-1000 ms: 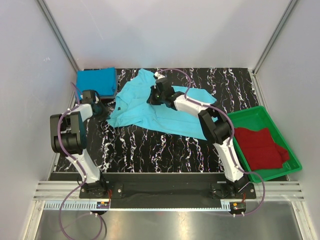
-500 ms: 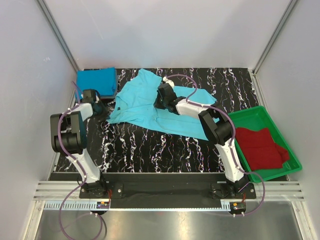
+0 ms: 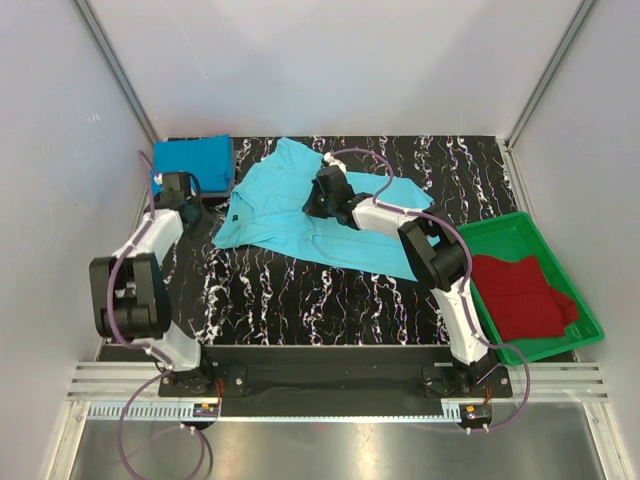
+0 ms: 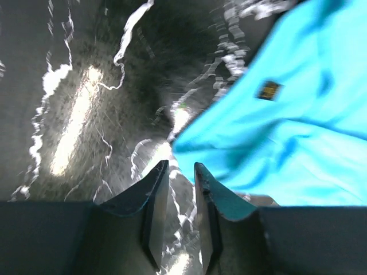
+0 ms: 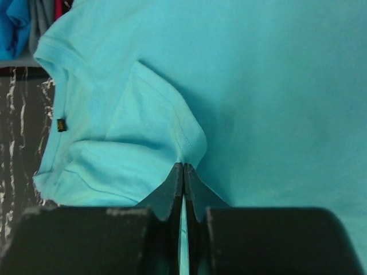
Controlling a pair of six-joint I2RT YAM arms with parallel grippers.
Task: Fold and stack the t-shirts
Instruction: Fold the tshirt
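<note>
Turquoise t-shirt (image 3: 290, 215) lies spread and rumpled across the far middle of the marbled worktop (image 3: 300, 290). Dark red t-shirt (image 3: 515, 295) sits in the green tray (image 3: 500, 235) at right. Folded deeper blue t-shirt (image 3: 190, 160) lies in the far left corner. My right fingers (image 5: 183, 167) are closed, pinching a turquoise fold. My left fingers (image 4: 180, 172) stand slightly parted and empty beside its edge.

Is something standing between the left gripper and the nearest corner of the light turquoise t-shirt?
Nothing visible does. In the left wrist view only bare marbled table lies between the left gripper and the corner of the light turquoise t-shirt, which is just ahead of its slightly parted fingers.
</note>
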